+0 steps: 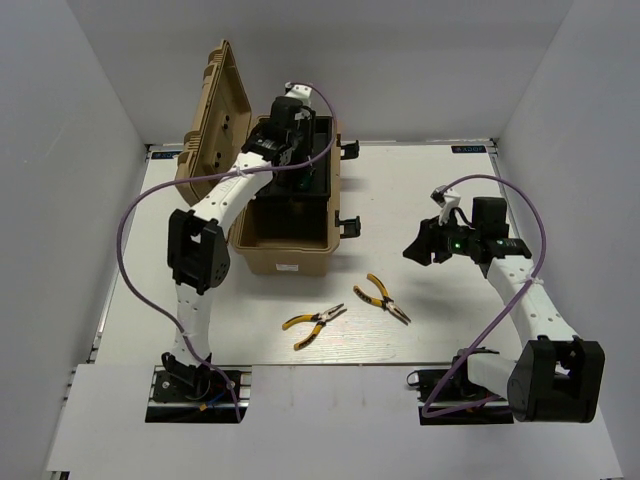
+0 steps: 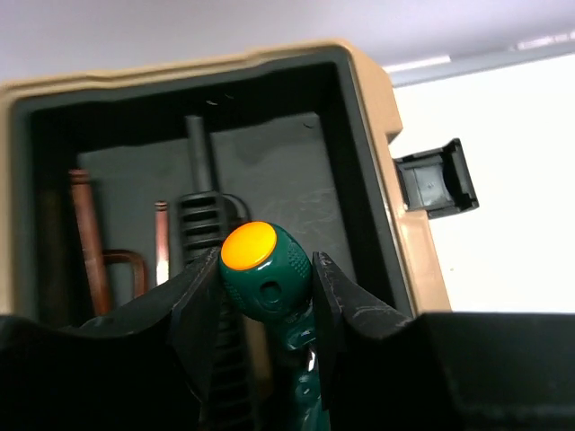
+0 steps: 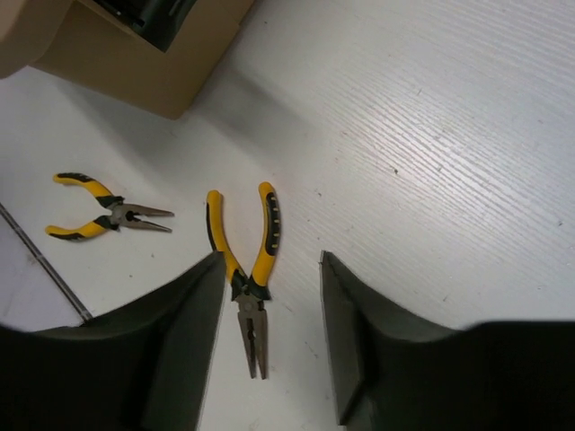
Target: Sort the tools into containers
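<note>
The tan toolbox [image 1: 285,262] stands open on the table, its lid [image 1: 212,120] raised to the left. My left gripper [image 1: 290,140] hangs over its black inner tray [image 2: 269,171] and is shut on a green-handled screwdriver [image 2: 265,269] with an orange end cap. Thin hex keys [image 2: 90,242] and a dark ribbed handle [image 2: 202,224] lie in the compartment below. Two yellow-handled pliers [image 1: 383,298] [image 1: 313,324] lie on the table in front of the box. My right gripper [image 1: 425,245] is open and empty above the nearer pliers [image 3: 247,269]; the other pliers [image 3: 103,215] lie to the left.
Black latches [image 1: 348,149] [image 1: 350,224] stick out from the toolbox's right side; one shows in the left wrist view [image 2: 436,180]. The toolbox corner [image 3: 135,72] is at the top left of the right wrist view. White walls enclose the table on three sides.
</note>
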You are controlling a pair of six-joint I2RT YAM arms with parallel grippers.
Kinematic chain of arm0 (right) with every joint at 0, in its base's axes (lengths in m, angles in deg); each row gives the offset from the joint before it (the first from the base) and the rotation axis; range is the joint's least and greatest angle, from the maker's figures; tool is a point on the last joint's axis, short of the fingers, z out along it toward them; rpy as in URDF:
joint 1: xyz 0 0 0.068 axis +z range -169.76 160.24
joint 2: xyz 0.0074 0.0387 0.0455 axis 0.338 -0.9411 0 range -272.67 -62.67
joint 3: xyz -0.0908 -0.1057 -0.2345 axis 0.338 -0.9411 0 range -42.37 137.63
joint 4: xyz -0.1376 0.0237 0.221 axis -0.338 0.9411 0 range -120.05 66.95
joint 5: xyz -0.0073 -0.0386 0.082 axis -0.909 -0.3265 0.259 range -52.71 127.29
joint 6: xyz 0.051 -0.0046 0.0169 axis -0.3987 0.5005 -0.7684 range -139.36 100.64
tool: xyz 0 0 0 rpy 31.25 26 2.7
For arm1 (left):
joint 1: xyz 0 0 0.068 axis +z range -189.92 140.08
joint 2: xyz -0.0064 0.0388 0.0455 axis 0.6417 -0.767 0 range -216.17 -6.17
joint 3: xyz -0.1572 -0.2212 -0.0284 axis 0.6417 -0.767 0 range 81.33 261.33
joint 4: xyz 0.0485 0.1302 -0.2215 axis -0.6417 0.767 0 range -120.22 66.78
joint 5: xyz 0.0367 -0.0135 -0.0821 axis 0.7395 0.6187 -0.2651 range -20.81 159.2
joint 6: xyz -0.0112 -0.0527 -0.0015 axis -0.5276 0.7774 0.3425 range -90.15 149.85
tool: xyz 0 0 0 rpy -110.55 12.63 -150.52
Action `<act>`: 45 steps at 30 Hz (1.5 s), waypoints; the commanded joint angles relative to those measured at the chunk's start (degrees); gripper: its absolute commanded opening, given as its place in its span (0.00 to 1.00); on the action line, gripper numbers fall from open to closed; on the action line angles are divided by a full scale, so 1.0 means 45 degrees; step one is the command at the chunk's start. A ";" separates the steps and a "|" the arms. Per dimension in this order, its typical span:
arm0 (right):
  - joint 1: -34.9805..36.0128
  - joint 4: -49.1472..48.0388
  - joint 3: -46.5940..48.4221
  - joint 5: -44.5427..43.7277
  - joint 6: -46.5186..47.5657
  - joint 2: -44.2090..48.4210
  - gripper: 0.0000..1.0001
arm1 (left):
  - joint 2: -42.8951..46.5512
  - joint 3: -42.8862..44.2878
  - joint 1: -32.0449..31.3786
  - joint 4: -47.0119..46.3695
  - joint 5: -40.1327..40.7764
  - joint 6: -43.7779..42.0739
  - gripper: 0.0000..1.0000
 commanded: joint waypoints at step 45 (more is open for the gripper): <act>0.5600 -0.1342 0.0306 -0.6887 0.0386 -0.4674 0.52 | 1.7676 -1.6246 -0.0761 -0.1172 -1.0107 -0.1599 0.74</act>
